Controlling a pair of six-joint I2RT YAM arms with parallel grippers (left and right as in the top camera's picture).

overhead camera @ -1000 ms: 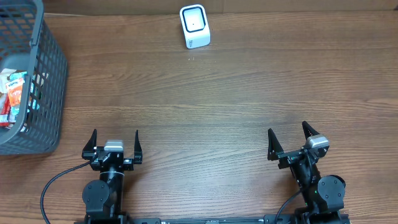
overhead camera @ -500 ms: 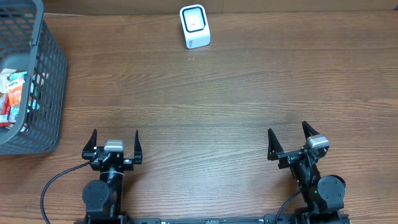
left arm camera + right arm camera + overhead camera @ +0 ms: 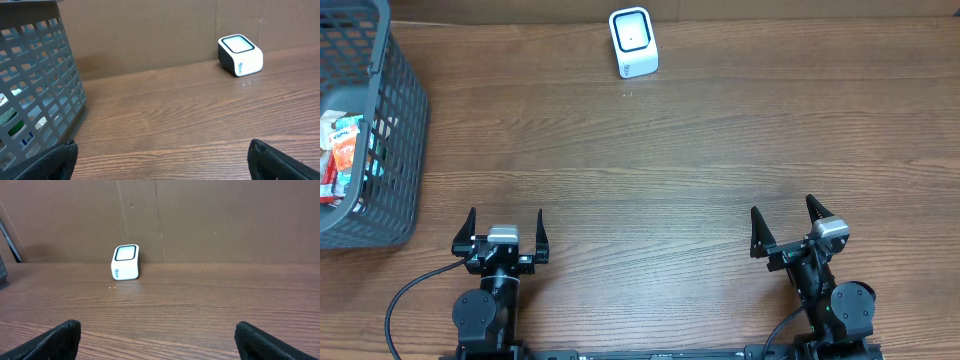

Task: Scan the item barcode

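Both arms are parked at the near edge of the table [image 3: 670, 150]. The left gripper [image 3: 505, 215] and right gripper [image 3: 782, 208] are both spread wide, with empty fingers that aren't touching anything. The packaged items [image 3: 340, 150] are in the grey basket [image 3: 400, 110] at far left, well apart from both grippers. The white scanner [image 3: 633, 42] stands at the back edge, around the middle.

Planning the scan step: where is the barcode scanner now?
In the overhead view the white barcode scanner stands midway along the far edge of the table, right of the grey basket.
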